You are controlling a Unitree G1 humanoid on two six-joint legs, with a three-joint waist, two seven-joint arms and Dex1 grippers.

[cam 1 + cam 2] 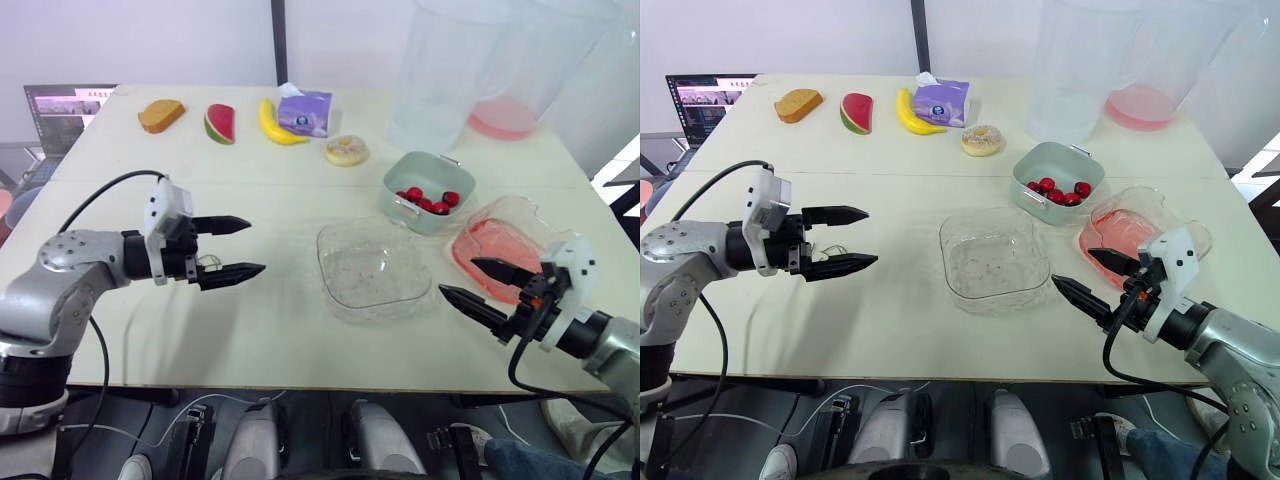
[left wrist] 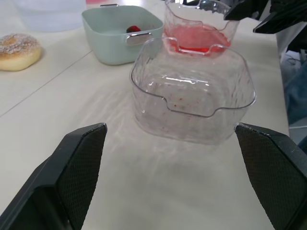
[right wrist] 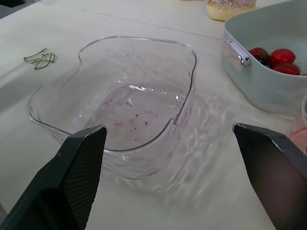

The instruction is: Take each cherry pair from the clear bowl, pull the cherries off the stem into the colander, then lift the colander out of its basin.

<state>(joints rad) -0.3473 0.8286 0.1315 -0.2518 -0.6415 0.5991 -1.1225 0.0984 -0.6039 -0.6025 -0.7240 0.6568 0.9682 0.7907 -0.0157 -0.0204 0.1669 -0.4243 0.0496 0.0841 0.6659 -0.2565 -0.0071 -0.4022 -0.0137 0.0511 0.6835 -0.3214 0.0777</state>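
- At the left of the counter (image 1: 250, 330), the left gripper (image 1: 256, 246) hovers with its fingers spread wide and nothing between them, pointing toward the middle.
- Just by its lower finger lie bare green stems (image 3: 41, 58), loose on the counter.
- At the centre sits the clear bowl (image 1: 375, 265), holding only red specks. By the look of it the pulling is done and lifting the colander is the step in hand.
- Behind it and to the right stands the mint-green colander (image 1: 435, 222), with red cherries (image 1: 428, 198) inside and a metal handle at each end. I cannot tell where colander ends and basin begins.
- Just beside it, nearer the edge, is a clear container tinted with pink liquid (image 1: 490, 245).
- At the far right, the right gripper (image 1: 457, 277) is released and empty, raised beside that container.
- To do it well, I would have each gripper take one handle, close fully before rising, and lift level and straight up so the cherries stay put. The right arm must clear the pink container.
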